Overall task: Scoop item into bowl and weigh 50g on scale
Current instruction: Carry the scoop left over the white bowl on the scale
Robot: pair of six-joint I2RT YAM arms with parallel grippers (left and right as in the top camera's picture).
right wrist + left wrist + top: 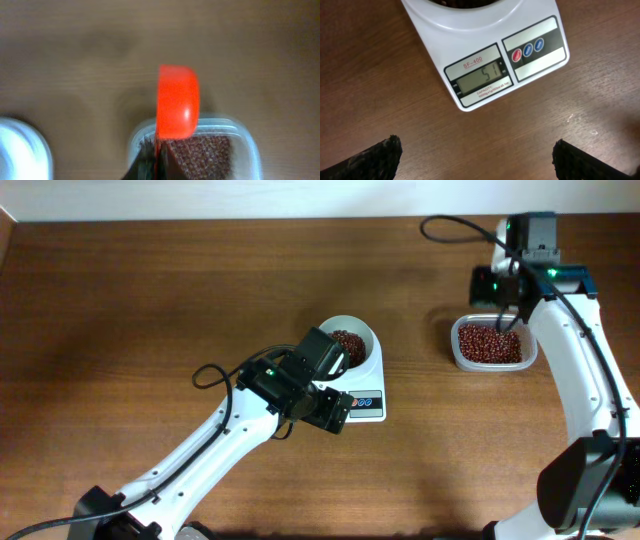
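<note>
Starting at the left, the left gripper (477,160) hangs low over the brown wooden table (150,300), just in front of the scale. Its black fingertips (375,160) are spread wide, with nothing between them. Dead ahead sits the small white digital kitchen scale (485,30), and its grey display (482,80) reads 51, with the red and blue round buttons (527,50) beside it. On the scale's platform stands the round white smooth bowl (366,332), with a heap of small dark red-brown beans (348,343) inside. Further right and well apart from the scale, the clear rounded-rectangular plastic container (456,348) holds more of the same beans. Over its far edge the right gripper (152,162) pinches an orange-red plastic scoop (177,105), turned on its edge. That view is blurred.
</note>
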